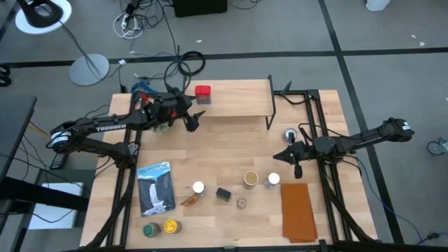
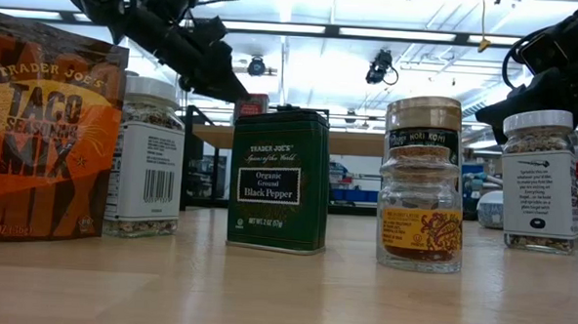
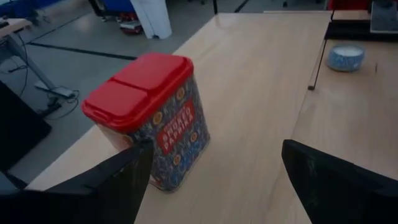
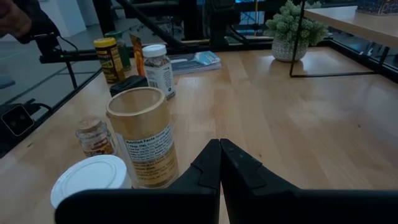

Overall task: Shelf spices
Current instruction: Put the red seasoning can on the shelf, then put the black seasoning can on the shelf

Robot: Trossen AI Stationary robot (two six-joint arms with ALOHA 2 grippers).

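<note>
The left arm reached across the far left part of the table, and the left gripper [image 1: 197, 117] hung at the left end of the shelf [image 1: 238, 100], with its two dark fingers [image 3: 106, 186] spread wide and holding nothing. Just past those fingers, a tin with a red lid [image 3: 148, 118] and a blue patterned body stood upright on the shelf's light wooden top, near its left end, and the fingers were not touching it. The other spices waited on the near part of the table: a green-lidded jar [image 1: 150, 229] and a yellow-lidded jar [image 1: 170, 226] by the near left edge, then a white-lidded jar [image 1: 198, 187], a dark green pepper tin [image 2: 278, 178], a small glass jar of orange spice [image 2: 421, 211], a tan tube [image 4: 140, 137] and another white-lidded jar [image 1: 273, 180]. On the right side, the right arm stretched in low over the table, and the right gripper [image 4: 220, 149] pointed left near the tan tube with its fingers pressed tight together, holding nothing.
</note>
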